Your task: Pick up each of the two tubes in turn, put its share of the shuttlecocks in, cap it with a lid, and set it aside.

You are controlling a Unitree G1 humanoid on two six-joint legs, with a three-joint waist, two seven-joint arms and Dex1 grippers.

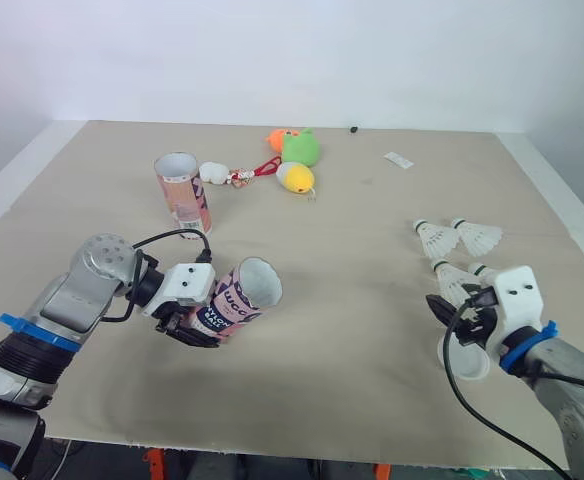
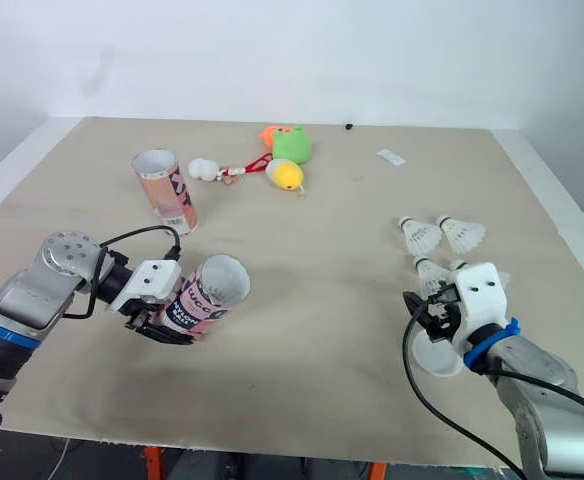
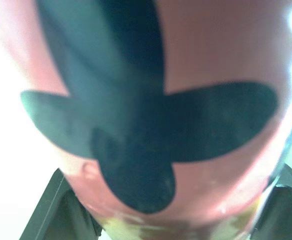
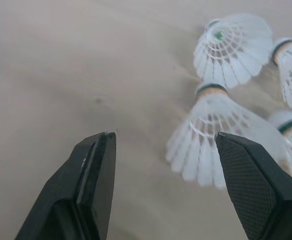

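My left gripper (image 1: 194, 322) is shut on a pink printed tube (image 1: 237, 297), held tilted just above the table with its open mouth facing right and up. In the left wrist view the tube (image 3: 151, 100) sits between the fingers. A second pink tube (image 1: 184, 190) stands upright farther back on the left. Several white shuttlecocks (image 1: 435, 238) lie on the right side. My right gripper (image 1: 454, 310) hangs open just in front of the nearest shuttlecock (image 4: 211, 135), not touching it. A white lid (image 2: 434, 358) lies under the right wrist.
Green, orange and yellow plush toys (image 1: 297, 150) and a small white toy (image 1: 212, 172) lie at the back centre. A white tag (image 1: 399, 160) lies at the back right. The table's front edge (image 1: 272, 445) runs close beneath both arms.
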